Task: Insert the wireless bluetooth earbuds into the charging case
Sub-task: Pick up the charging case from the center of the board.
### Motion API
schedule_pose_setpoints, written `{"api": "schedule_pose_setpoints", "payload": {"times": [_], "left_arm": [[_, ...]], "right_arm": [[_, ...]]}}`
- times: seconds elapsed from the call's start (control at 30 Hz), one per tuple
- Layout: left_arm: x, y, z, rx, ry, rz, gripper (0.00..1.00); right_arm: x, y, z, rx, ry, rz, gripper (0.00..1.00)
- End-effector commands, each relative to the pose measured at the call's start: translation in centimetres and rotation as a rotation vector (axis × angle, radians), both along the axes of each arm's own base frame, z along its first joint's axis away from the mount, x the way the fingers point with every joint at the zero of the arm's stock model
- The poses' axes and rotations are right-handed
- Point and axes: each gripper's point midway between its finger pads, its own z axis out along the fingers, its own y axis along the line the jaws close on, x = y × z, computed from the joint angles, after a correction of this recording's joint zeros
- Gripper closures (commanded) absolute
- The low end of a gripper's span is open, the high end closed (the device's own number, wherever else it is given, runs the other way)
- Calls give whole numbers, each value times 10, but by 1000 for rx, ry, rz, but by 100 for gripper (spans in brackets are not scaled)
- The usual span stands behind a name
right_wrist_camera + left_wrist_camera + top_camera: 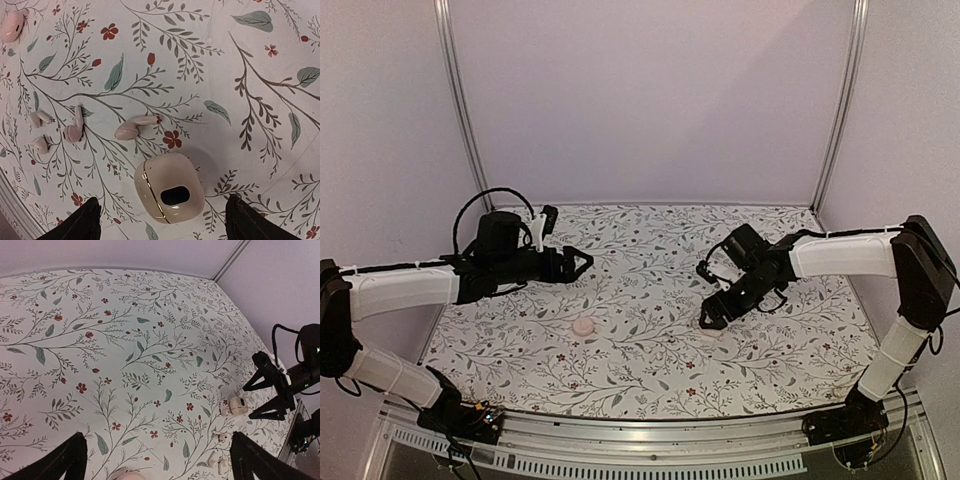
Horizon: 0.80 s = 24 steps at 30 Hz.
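The flowered worktop (650, 380) carried everything. The left arm (405, 290) lay level, its left gripper (582, 264) spread wide over bare worktop, well apart from the work. The right arm (840, 255) reached in elbow-high with the wrist pitched down. The right gripper (710, 315) hung open, jaws either side of the charging case (169, 192), touching nothing. The case lay right of the worktop's middle, dark oval upward. A good grasp would probably close squarely on its sides, clear of the earbuds (135, 127) just beside it.

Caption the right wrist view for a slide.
Open right gripper above the charging case, loose earbuds lying beside it.
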Motion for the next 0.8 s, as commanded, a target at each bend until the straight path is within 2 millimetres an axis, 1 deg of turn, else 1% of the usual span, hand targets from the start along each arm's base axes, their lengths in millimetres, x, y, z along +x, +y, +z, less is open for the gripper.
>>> {"api": "schedule_pose_setpoints", "payload": {"times": [0.0,0.13,0.27,0.4,0.6,0.77], "left_arm": [[-3,-8,6,-7,-26,-29,0],[-3,-10,5,-11,-19,-39,0],[-3,-11,4,-12,-17,-41,0],[-2,-12,4,-11,-18,-41,0],[-1,-13,2,-6,-14,-43,0],[0,-13,2,-3,-14,-44,0]], "right_arm": [[-5,-3,-13,-95,12,45,17],[-7,-2,-24,-133,15,83,23],[-5,-2,-31,-166,14,92,27],[-4,-3,-34,-189,10,101,32],[-4,1,-36,-215,4,126,42],[-6,0,-40,-254,-3,140,44]]}}
